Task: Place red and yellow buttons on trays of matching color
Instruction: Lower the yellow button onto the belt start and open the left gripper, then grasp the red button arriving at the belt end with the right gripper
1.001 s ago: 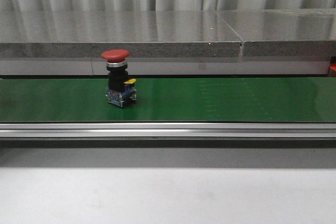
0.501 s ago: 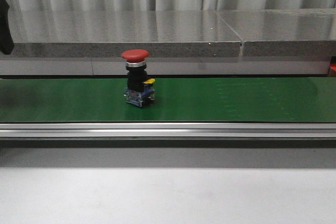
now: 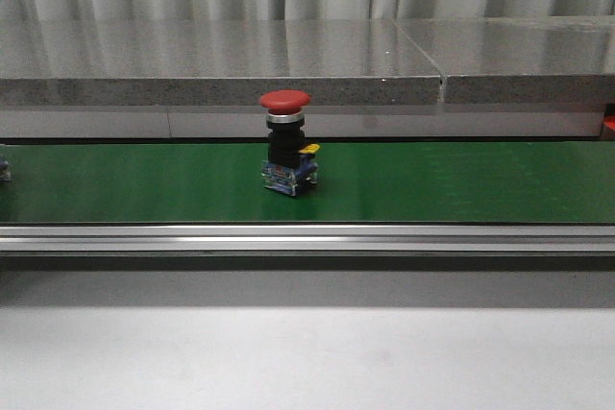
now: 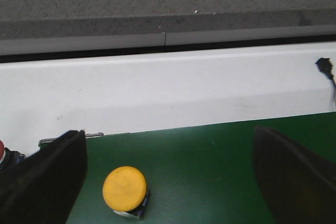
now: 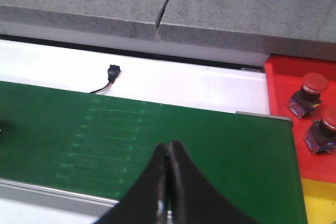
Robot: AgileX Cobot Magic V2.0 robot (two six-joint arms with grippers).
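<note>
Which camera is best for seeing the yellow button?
The left wrist view. The yellow button stands on the green belt between the open left gripper's fingers, its round cap plain to see. The front view shows only a sliver at its left edge, too small to tell. The right wrist view does not show it.

Red and yellow on green
A red button (image 3: pixel 285 100) and a yellow button (image 4: pixel 124 188) stood on the green belt (image 3: pixel 461 184); the trays were red and yellow.
</note>
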